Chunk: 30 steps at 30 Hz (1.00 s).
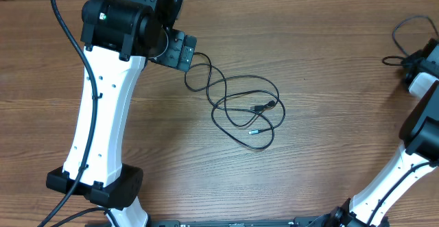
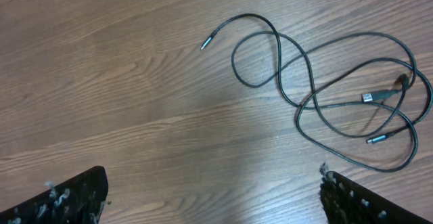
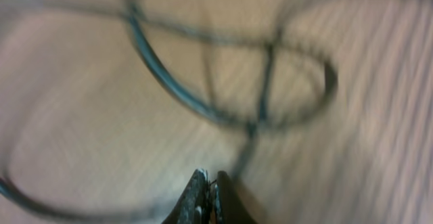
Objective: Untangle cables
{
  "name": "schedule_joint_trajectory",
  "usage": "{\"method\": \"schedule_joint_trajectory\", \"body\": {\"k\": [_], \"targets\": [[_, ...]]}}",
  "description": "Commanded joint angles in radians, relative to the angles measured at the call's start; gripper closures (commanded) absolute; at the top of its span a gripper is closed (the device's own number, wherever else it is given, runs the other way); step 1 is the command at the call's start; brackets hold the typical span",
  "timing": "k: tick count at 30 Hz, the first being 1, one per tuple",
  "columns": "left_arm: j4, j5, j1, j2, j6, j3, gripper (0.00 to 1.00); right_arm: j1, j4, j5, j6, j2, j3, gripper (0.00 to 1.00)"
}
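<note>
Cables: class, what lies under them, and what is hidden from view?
Under the cables only the bare wooden table shows, also inside the loops. Where strands cross, the upper strand covers the lower one at that spot, so that short stretch cannot be seen.

A brown wooden table point(image 1: 329, 151) with a flat, matte top fills every view, with darker wavy grain lines running across its pale-streaked surface.

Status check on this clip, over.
Left end effector open, empty. Right end effector shut, view blurred. Thin black looped cables tangled on brown wooden table. Nothing blocking.
</note>
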Motion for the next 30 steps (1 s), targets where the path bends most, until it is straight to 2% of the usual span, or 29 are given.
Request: {"method": "schedule_joint_trajectory", "body": {"k": [1, 4, 7, 13, 16, 18, 19, 21, 22, 23, 24, 25, 26, 27, 29, 30], "targets": [[0.022, -0.016, 0.005, 0.010, 0.001, 0.005, 0.00, 0.002, 0.177, 0.054, -0.192, -0.002, 0.002, 0.96], [0.037, -0.010, 0.004, 0.010, -0.012, 0.005, 0.00, 0.002, 0.341, 0.056, -0.295, -0.002, 0.003, 0.96], [0.029, -0.010, 0.004, 0.010, -0.012, 0.005, 0.00, 0.008, 0.370, 0.093, -0.378, -0.012, 0.002, 0.96], [0.008, -0.009, 0.004, 0.010, -0.012, 0.005, 0.00, 0.117, -0.059, 0.521, -0.365, -0.178, 0.002, 0.96], [0.010, -0.005, 0.004, 0.010, -0.011, 0.005, 0.00, 0.188, -0.354, 0.558, -0.205, -0.313, 0.002, 0.96], [0.009, -0.005, 0.004, 0.010, -0.011, 0.005, 0.00, 0.209, -0.533, 0.450, -0.008, -0.412, 0.002, 0.96], [0.009, -0.002, 0.004, 0.010, -0.011, 0.005, 0.00, 0.192, -0.609, 0.289, 0.119, -0.486, 0.002, 0.96], [0.007, -0.001, 0.004, 0.010, -0.011, 0.005, 0.00, 0.139, -0.602, 0.132, 0.168, -0.513, 0.002, 0.96], [0.005, 0.002, 0.004, 0.010, -0.011, 0.005, 0.00, 0.105, -0.595, 0.084, 0.178, -0.512, 0.002, 0.92], [0.005, 0.013, 0.004, 0.010, -0.007, 0.005, 0.00, 0.072, -0.595, 0.066, 0.185, -0.506, 0.000, 0.78], [0.005, 0.027, 0.004, 0.010, 0.002, 0.005, 0.00, 0.033, -0.599, 0.062, 0.189, -0.495, 0.000, 0.60], [0.005, 0.037, 0.004, 0.010, 0.010, 0.005, 0.00, 0.001, -0.603, 0.053, 0.193, -0.485, 0.000, 0.33], [0.005, 0.045, 0.004, 0.010, 0.024, 0.005, 0.00, -0.042, -0.603, 0.035, 0.192, -0.469, 0.000, 0.14], [0.006, 0.045, 0.004, 0.010, 0.028, 0.005, 0.00, -0.071, -0.603, 0.024, 0.193, -0.460, 0.000, 0.10], [0.018, 0.044, 0.004, 0.010, 0.049, 0.005, 0.00, -0.127, -0.603, -0.046, 0.192, -0.445, 0.000, 0.07], [0.026, 0.044, 0.004, 0.010, 0.059, 0.005, 0.00, -0.152, -0.603, -0.104, 0.192, -0.439, 0.000, 0.12]]}}
